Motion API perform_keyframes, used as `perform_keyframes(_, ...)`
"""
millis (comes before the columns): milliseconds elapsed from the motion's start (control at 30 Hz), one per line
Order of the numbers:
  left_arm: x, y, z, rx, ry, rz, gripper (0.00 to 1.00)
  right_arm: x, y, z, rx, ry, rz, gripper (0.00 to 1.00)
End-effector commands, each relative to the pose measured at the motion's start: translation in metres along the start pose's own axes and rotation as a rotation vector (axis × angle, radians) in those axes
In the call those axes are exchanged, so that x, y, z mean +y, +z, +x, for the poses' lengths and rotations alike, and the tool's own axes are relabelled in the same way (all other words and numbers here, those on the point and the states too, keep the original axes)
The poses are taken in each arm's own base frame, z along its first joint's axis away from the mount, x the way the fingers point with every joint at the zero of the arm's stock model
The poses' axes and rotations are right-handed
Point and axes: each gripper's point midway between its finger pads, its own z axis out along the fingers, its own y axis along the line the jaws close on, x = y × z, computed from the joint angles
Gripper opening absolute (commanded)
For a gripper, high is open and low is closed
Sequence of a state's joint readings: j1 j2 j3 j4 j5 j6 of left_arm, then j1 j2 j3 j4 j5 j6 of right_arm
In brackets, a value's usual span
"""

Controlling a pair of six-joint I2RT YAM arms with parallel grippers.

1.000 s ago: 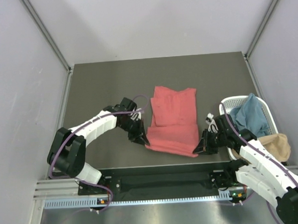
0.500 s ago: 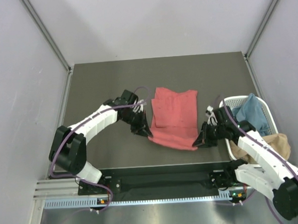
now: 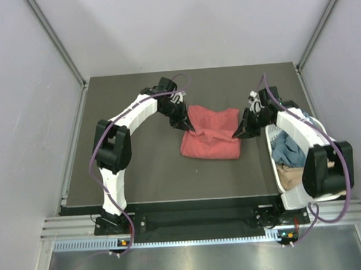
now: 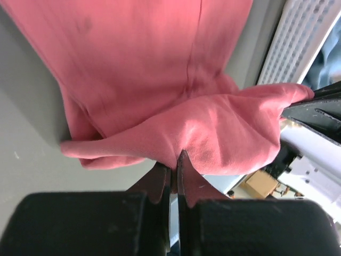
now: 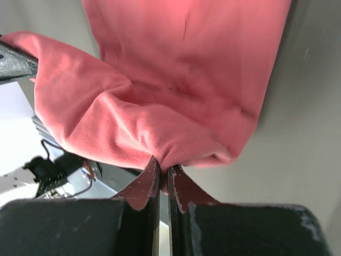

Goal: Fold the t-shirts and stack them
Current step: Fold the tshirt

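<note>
The coral-red t-shirt [image 3: 210, 139] lies part-folded at mid tabletop [image 3: 134, 167], one edge lifted between the two arms. The left gripper [image 3: 189, 127] is clamped on that edge's left corner, the right gripper [image 3: 238, 134] on its right corner. Blue [image 3: 287, 149] and tan [image 3: 291, 176] t-shirts sit in the white basket [image 3: 271, 147] just to the right.

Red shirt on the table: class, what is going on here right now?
Two robot arms are mid-fold on the red t-shirt. The left gripper and right gripper each pinch one corner, holding that edge raised over the rest, which lies on the table. A blue shirt and a tan shirt sit in the white basket.
</note>
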State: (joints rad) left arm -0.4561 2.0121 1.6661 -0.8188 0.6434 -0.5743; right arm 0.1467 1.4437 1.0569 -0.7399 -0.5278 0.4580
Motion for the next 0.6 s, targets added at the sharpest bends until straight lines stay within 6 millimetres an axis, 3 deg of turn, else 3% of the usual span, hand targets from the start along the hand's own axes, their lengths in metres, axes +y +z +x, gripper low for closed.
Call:
perform_keyframes(0, -0.013, -0.007, -0.032, -0.037, 0.024, 0.047, 0.0, 0.013, 0.0, -0.043, -0.05, -0.087, -0.052, 0.0)
perform_keyframes(233, -0.02, -0.003, -0.092, -0.128, -0.016, 0.116, 0.0, 0.018, 0.013, -0.091, -0.052, -0.089, -0.07, 0.0)
perform_keyframes(567, -0.026, 0.013, -0.131, -0.169, -0.044, 0.199, 0.0, 0.004, 0.035, -0.124, -0.035, -0.059, -0.078, 0.0)
